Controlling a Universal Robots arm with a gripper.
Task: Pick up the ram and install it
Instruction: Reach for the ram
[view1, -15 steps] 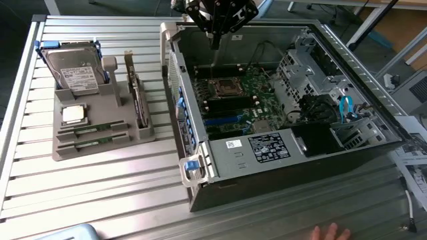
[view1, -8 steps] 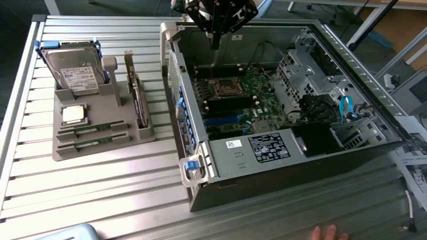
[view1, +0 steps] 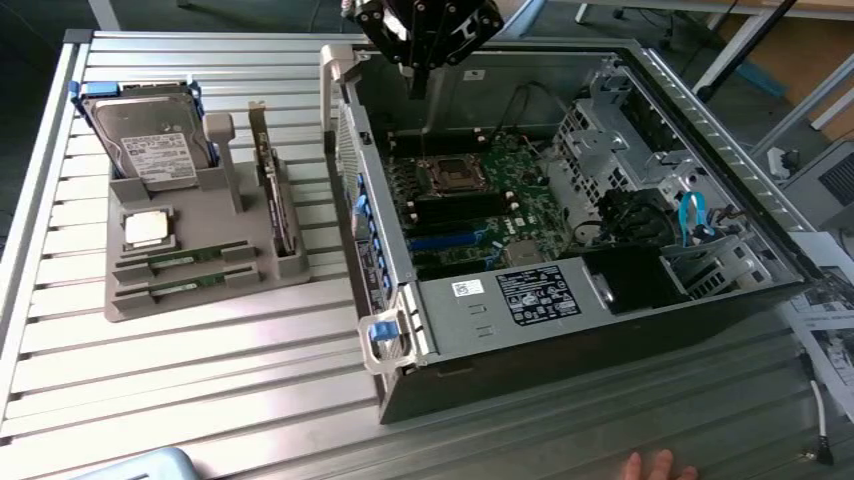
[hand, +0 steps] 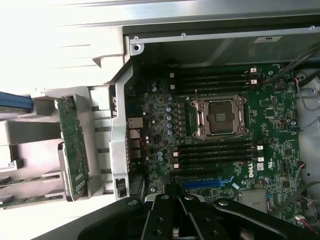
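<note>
Ram (view1: 184, 262) sits slotted in the grey holder (view1: 134, 305) on the bench (view1: 80, 380) at the frame's left, long axis running left-right (a twin stick (view1: 184, 288) just below it). Upper centre, well apart from it, the jaws hang closed and empty above the open computer case (view1: 561, 350).

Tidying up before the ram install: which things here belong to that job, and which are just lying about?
Belongs: ram stick and second ram stick in the gray holder; memory slots on the motherboard; shut gripper above the open case.
Lying about: hard drive; expansion card; processor chip; a person's hand.
</note>
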